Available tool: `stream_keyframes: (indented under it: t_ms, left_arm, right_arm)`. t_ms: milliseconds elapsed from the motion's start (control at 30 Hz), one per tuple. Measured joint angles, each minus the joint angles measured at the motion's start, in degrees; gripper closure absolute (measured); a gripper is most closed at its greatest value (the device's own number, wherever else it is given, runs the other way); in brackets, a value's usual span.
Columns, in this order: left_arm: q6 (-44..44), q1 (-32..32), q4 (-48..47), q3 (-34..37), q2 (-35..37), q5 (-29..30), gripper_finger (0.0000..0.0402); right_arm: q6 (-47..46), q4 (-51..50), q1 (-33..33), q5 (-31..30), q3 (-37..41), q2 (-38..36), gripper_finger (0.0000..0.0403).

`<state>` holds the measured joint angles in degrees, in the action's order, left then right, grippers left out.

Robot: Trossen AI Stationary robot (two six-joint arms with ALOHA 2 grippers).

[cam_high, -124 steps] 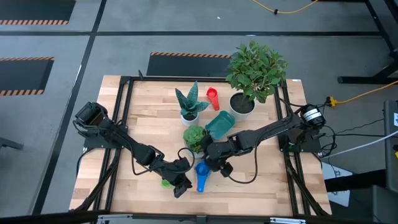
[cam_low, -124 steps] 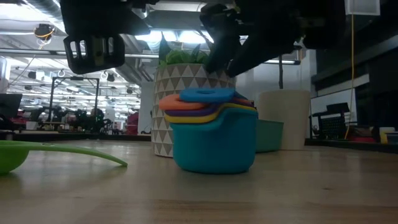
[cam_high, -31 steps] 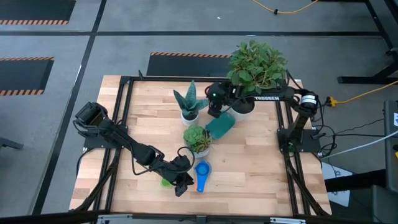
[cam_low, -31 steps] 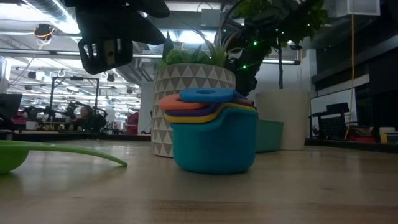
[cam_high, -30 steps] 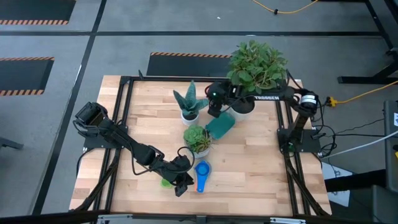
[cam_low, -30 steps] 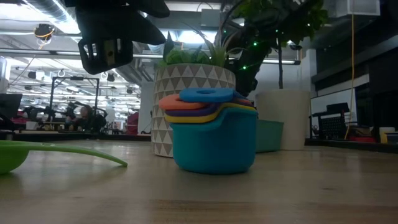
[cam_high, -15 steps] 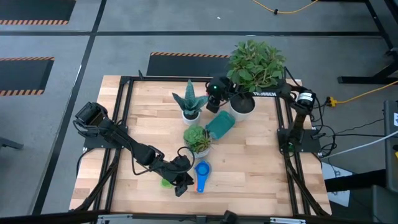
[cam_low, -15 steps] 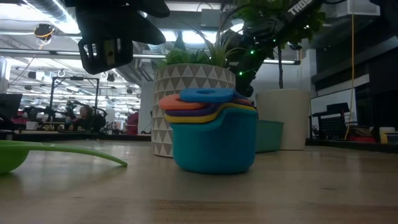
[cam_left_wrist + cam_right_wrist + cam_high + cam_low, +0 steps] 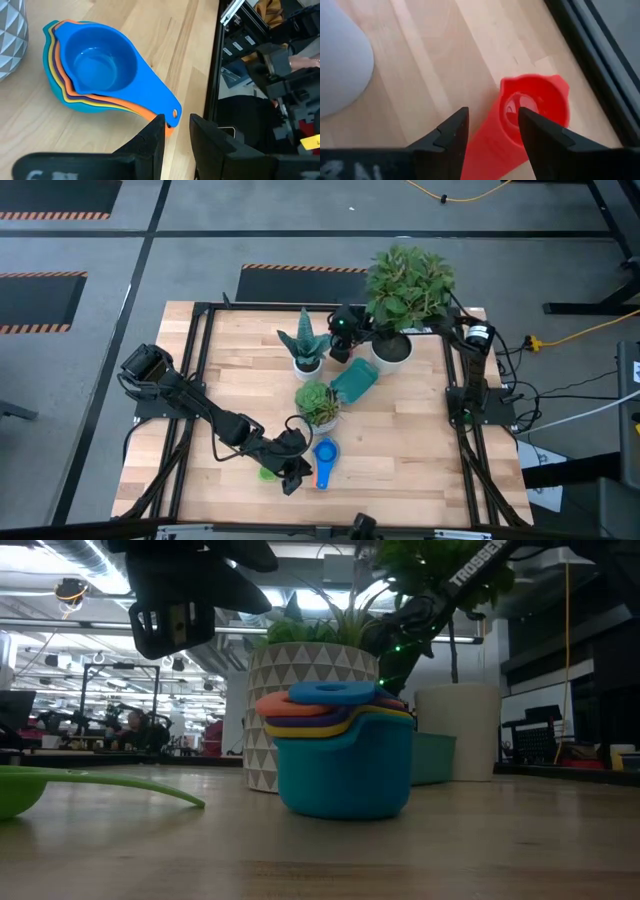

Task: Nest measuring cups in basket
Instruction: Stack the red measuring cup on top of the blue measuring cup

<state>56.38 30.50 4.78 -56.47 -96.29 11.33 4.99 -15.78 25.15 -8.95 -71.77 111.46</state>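
Observation:
A nested stack of measuring cups (image 9: pixel 324 459), dark blue on top, stands on the table near the near edge (image 9: pixel 345 755) (image 9: pixel 95 65). A green cup (image 9: pixel 266 473) lies on the table beside it (image 9: pixel 20 790). My left gripper (image 9: pixel 292 480) hovers open between the two, above the stack's handles (image 9: pixel 177 122). The red cup (image 9: pixel 535 107) lies near the far edge. My right gripper (image 9: pixel 340 345) hangs open over it, one finger on each side of its handle (image 9: pixel 492 120). The teal basket (image 9: pixel 354 381) sits mid-table (image 9: pixel 432 758).
A spiky plant in a white pot (image 9: pixel 304 348) stands left of the right gripper, and a big leafy plant (image 9: pixel 410 288) in a white pot right of it. A succulent in a patterned pot (image 9: pixel 316 402) stands between basket and stack. Black frame rails (image 9: pixel 195 380) border the table.
My right gripper has moved a long way toward the far edge, over the red cup, and its forearm has swung toward the far side. The left arm, the stack and the green cup have kept still.

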Motion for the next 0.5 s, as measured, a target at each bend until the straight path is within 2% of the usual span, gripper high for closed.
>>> stream_keyframes:
  t_ms: [500]
  left_arm:
    - [0.02, 0.01, 0.02, 0.0, 0.0, 0.04, 0.0319]
  right_arm:
    - [0.22, 3.0, 0.96, -0.24, 0.0, 0.92, 0.0226]
